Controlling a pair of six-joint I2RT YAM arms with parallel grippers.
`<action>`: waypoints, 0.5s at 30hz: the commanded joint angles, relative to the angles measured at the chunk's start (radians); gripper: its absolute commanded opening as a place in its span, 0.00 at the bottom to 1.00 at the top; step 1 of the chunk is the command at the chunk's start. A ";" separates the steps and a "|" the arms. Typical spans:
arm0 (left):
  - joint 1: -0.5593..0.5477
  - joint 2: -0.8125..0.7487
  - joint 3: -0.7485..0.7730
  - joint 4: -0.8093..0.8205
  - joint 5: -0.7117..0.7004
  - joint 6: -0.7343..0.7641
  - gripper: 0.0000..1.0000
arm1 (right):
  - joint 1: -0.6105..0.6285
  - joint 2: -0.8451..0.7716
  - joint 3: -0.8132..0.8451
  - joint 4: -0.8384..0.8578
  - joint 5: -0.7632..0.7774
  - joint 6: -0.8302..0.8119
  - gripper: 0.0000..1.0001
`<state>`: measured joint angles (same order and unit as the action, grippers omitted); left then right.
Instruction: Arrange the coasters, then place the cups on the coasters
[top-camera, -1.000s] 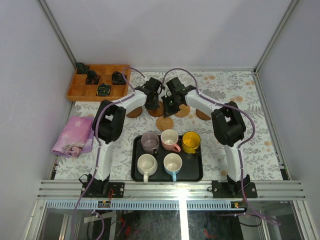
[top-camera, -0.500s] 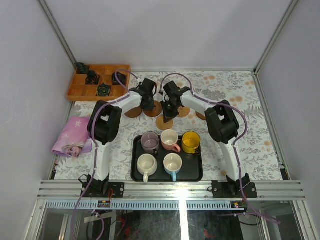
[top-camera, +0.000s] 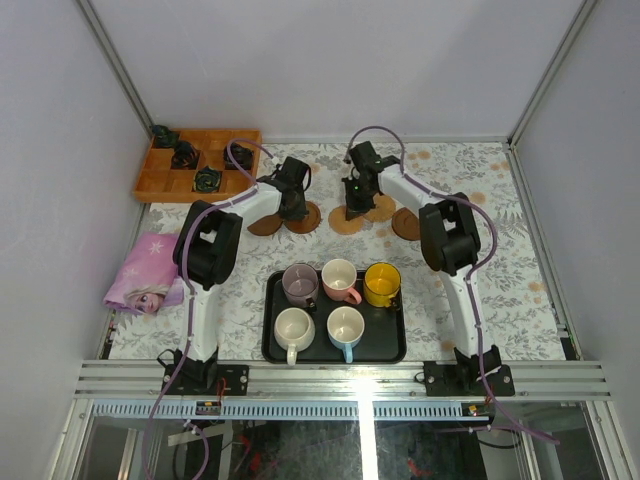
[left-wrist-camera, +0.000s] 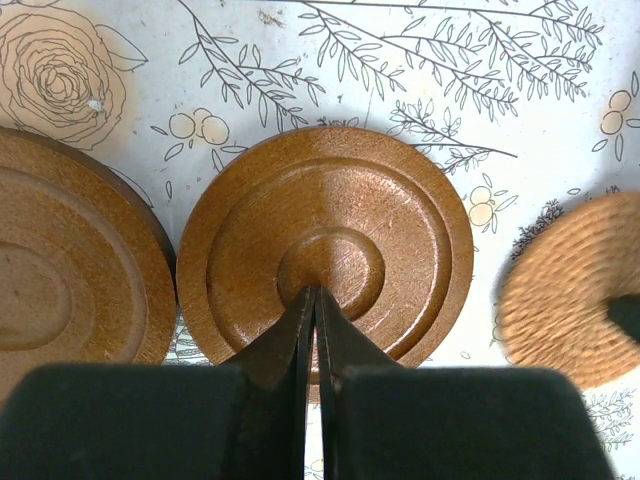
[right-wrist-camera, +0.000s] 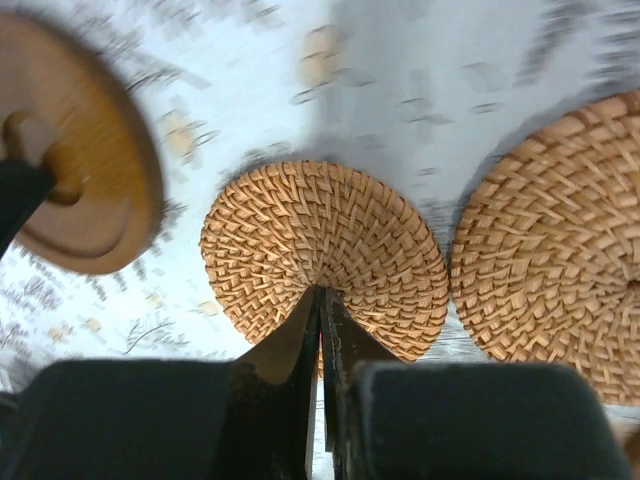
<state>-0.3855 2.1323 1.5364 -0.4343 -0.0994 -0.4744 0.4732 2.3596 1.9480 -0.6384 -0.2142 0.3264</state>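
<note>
Five round brown coasters lie in a row beyond the black tray (top-camera: 272, 330). My left gripper (top-camera: 297, 212) (left-wrist-camera: 315, 290) is shut, its tips on the raised centre of a ringed wooden coaster (top-camera: 310, 220) (left-wrist-camera: 400, 220). A second wooden coaster (top-camera: 263, 225) (left-wrist-camera: 70, 270) lies to its left. My right gripper (top-camera: 352, 212) (right-wrist-camera: 322, 290) is shut, its tips on a woven-faced coaster (top-camera: 344, 225) (right-wrist-camera: 325, 225), with another woven one (top-camera: 382, 209) (right-wrist-camera: 560, 250) beside it and a further coaster (top-camera: 407, 224) at the right. The mauve (top-camera: 299, 283), pink (top-camera: 340, 278), yellow (top-camera: 381, 284), cream (top-camera: 293, 328) and light blue (top-camera: 346, 328) cups stand in the tray.
A compartmented wooden box (top-camera: 163, 186) with small dark objects sits at the far left. A pink printed cloth (top-camera: 148, 272) lies at the left edge. A flowered cloth (top-camera: 500, 270) covers the table, and white walls close it in.
The coaster that lay just beyond the tray's far edge now lies farther back in the row. My right gripper swung back and right with it. My left gripper stays on its coaster.
</note>
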 joint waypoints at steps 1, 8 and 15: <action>0.005 0.039 -0.030 -0.103 0.005 0.017 0.00 | -0.066 0.028 -0.003 -0.011 0.105 0.012 0.04; 0.002 0.077 0.023 -0.103 0.042 0.026 0.00 | -0.082 -0.018 -0.066 0.012 0.065 0.019 0.03; -0.024 0.126 0.096 -0.105 0.094 0.047 0.00 | -0.079 -0.029 -0.092 0.015 0.008 0.027 0.01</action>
<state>-0.3866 2.1807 1.6180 -0.4717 -0.0502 -0.4595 0.3805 2.3360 1.8957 -0.5690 -0.1890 0.3508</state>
